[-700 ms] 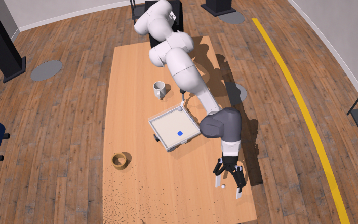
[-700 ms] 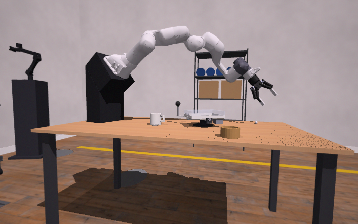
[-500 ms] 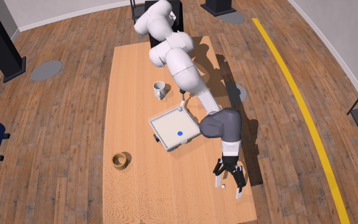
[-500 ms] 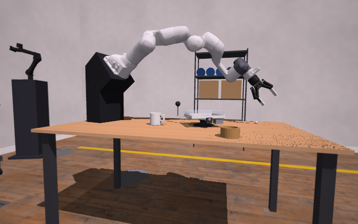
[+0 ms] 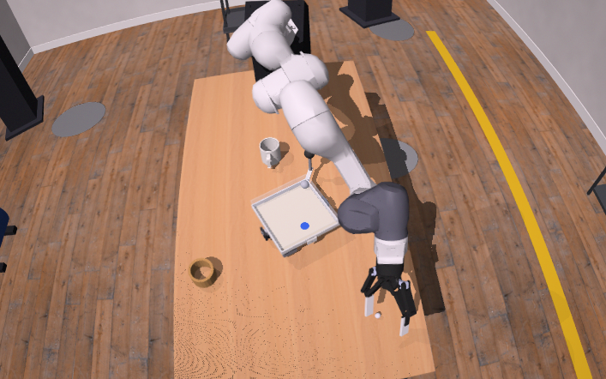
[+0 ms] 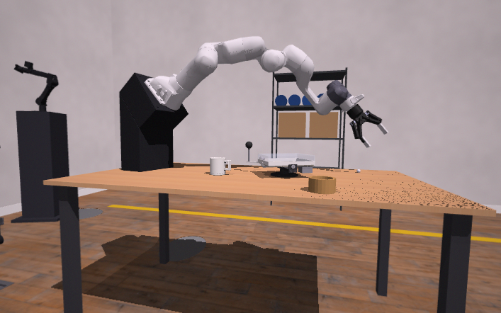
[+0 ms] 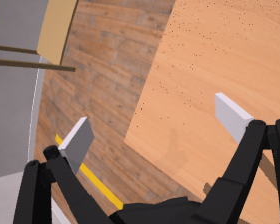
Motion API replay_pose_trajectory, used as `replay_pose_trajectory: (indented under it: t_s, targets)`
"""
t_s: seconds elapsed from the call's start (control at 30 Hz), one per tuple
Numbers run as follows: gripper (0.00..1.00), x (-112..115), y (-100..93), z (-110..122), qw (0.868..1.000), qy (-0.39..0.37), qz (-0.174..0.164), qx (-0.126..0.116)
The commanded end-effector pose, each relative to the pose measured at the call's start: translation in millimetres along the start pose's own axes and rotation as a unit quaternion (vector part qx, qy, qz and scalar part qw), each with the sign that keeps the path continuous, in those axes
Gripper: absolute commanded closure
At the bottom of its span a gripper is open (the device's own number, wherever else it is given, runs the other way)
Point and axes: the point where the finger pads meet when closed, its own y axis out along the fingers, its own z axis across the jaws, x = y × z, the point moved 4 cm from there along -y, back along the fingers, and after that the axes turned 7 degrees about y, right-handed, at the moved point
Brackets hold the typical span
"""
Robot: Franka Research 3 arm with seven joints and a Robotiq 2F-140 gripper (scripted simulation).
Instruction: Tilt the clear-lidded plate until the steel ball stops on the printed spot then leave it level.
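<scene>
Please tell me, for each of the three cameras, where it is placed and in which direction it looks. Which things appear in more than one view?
Top: high overhead, looking down on the table; shows the whole arm and the open gripper.
Exterior: low beside the table, looking level across it toward the wall; shows the arm, gripper raised past the plate.
Wrist: on the arm's end, looking past its fingers at the table edge and floor.
Shared: top and exterior both show the plate, mug, wooden ring.
</scene>
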Motion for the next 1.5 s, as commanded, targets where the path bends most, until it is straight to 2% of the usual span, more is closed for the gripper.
replay_pose_trajectory:
  t_s: [0.0, 0.1, 0.23, 0.27, 0.3, 0.4, 0.43, 0.47, 0.5, 0.57, 0.6, 0.73, 0.77, 0.87, 0.9, 1.07, 1.1, 1.23, 1.27, 1.43, 1.47]
  targets:
    - [0.00, 1, -0.2, 3, 1.000, 0.007, -0.008, 0.005]
    - [0.00, 5, -1.5, 11, 0.999, 0.028, -0.035, 0.019]
    - [0.00, 18, -11.3, 25, 0.990, 0.086, -0.102, 0.050]
    - [0.00, 18, -11.3, 25, 0.990, 0.086, -0.102, 0.050]
    - [0.00, 23, -16.6, 27, 0.985, 0.106, -0.124, 0.058]
    - [0.00, 23, -16.6, 27, 0.985, 0.106, -0.124, 0.058]
    - [0.00, 28, -23.3, 29, 0.979, 0.128, -0.148, 0.066]
    - [0.00, 28, -23.3, 29, 0.979, 0.128, -0.148, 0.066]
    - [0.00, 34, -31.6, 30, 0.971, 0.151, -0.173, 0.074]
    - [0.00, 34, -31.6, 30, 0.971, 0.151, -0.173, 0.074]
    - [0.00, 39, -41.6, 30, 0.961, 0.175, -0.198, 0.080]
    - [0.00, 39, -41.6, 30, 0.961, 0.175, -0.198, 0.080]
    - [0.00, 45, -53.3, 30, 0.950, 0.201, -0.223, 0.085]
    - [0.00, 45, -53.3, 30, 0.950, 0.201, -0.223, 0.085]
    - [0.00, 51, -66.5, 28, 0.937, 0.226, -0.248, 0.090]
    - [0.00, 51, -66.5, 28, 0.937, 0.226, -0.248, 0.090]
    - [0.00, 56, -81.2, 26, 0.924, 0.252, -0.272, 0.094]
    - [0.00, 56, -81.2, 26, 0.924, 0.252, -0.272, 0.094]
    - [0.00, 62, -97.2, 24, 0.909, 0.278, -0.294, 0.097]
    - [0.00, 62, -97.2, 24, 0.909, 0.278, -0.294, 0.097]
    - [0.00, 68, -114.2, 23, 0.894, 0.303, -0.314, 0.100]
